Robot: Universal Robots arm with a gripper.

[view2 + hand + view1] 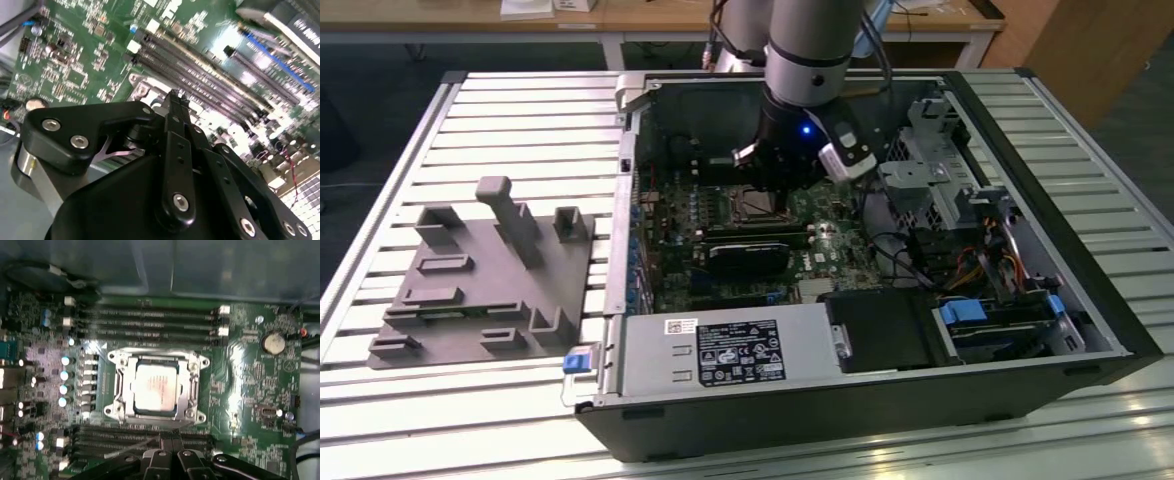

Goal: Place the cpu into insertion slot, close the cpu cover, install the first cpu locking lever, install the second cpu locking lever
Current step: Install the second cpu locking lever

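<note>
The cpu (155,387), a silvery-beige square, lies in the socket on the green motherboard in the first wrist view. The cpu cover (192,390), a silver frame with an open window, lies flat around it. My gripper (172,452) hovers by the socket's edge, its two black fingers pressed together with nothing between them. In the second wrist view the fingertips (175,100) point at a corner of the socket. In the exterior view my gripper (770,195) hangs inside the open computer case just over the socket (755,208). I cannot make out the locking levers.
Memory slots (150,320) run along both sides of the socket. A black card (747,245) lies just in front of it, with a drive cage (934,170) and cables (961,260) at the exterior view's right. A grey fixture (480,270) stands on the slatted table (520,110) outside the case.
</note>
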